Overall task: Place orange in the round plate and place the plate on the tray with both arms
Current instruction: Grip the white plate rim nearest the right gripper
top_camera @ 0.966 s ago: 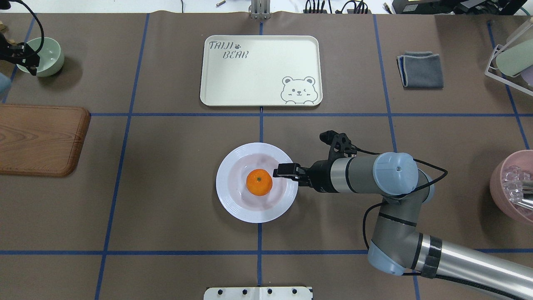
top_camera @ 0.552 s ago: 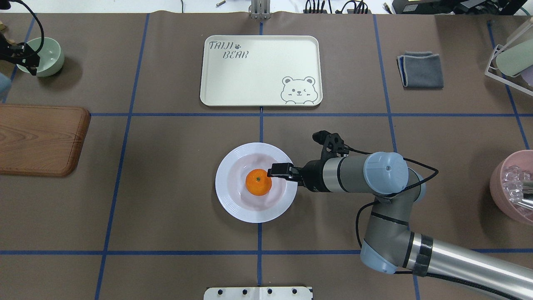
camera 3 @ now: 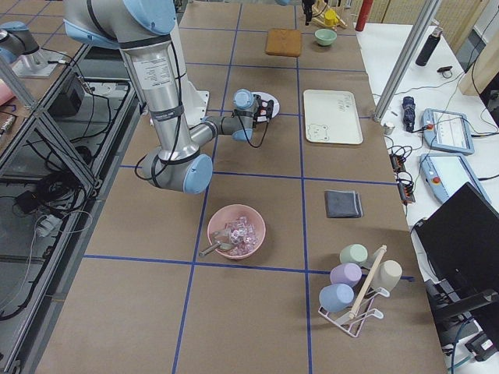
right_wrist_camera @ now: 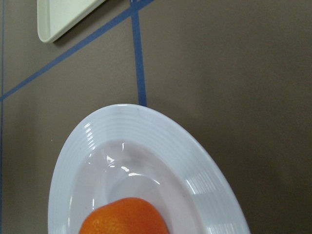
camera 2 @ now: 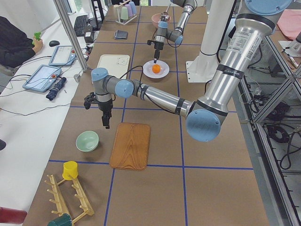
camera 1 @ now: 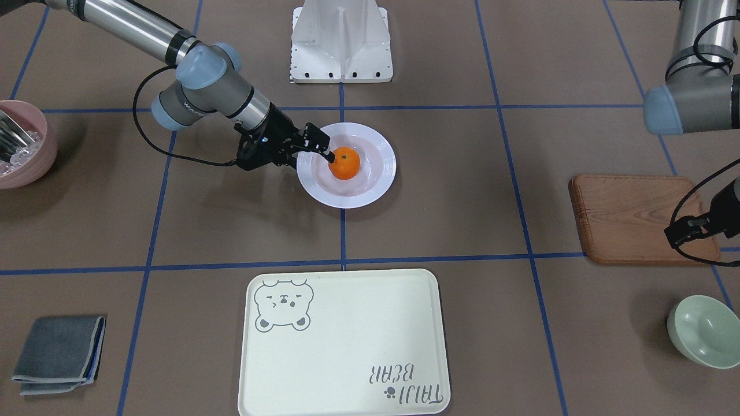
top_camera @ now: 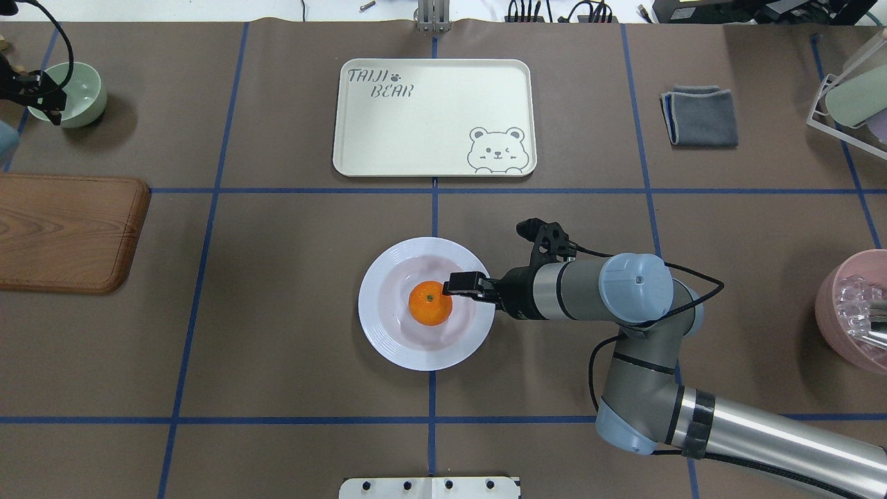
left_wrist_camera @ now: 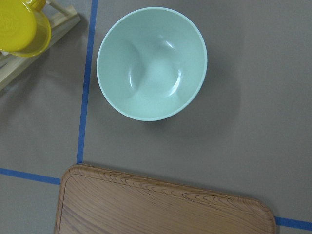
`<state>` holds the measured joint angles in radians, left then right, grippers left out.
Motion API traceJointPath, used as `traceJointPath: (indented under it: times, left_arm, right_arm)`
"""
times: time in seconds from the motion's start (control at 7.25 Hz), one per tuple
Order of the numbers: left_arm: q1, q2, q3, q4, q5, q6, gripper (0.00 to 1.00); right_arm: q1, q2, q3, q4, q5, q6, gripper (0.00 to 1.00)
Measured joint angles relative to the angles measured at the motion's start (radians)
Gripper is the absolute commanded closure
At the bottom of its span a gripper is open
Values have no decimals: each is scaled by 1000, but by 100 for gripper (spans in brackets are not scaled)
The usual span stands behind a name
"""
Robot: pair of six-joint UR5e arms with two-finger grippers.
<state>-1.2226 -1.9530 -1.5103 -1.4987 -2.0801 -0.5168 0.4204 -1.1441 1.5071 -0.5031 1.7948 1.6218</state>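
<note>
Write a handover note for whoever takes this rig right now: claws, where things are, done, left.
Right claw: low over the robot's-right side of the round plate, tip right beside the orange. It is open.
Left claw: far off, hanging above the table by the green bowl and wooden board. Its state is unclear.
Orange: lying in the plate's well.
Plate: on the table, short of the tray, which is bare.
Done: orange in plate.
Left: both arms take the plate and set it on the tray.

Orange (top_camera: 429, 305) in round plate (top_camera: 381, 333), tray (top_camera: 429, 118) well beyond it.
</note>
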Motion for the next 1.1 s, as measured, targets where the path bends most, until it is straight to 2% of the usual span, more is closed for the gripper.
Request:
traceJointPath:
  times: [0.83, 1.1]
  left_arm:
    - [0, -1, -2, 0, 0, 0, 2]
    - [0, -1, -1, 0, 0, 0, 2]
  right_arm:
    - [-7, 33, -33, -1, -7, 7, 2]
    - [-8, 38, -36, 0, -9, 12, 15]
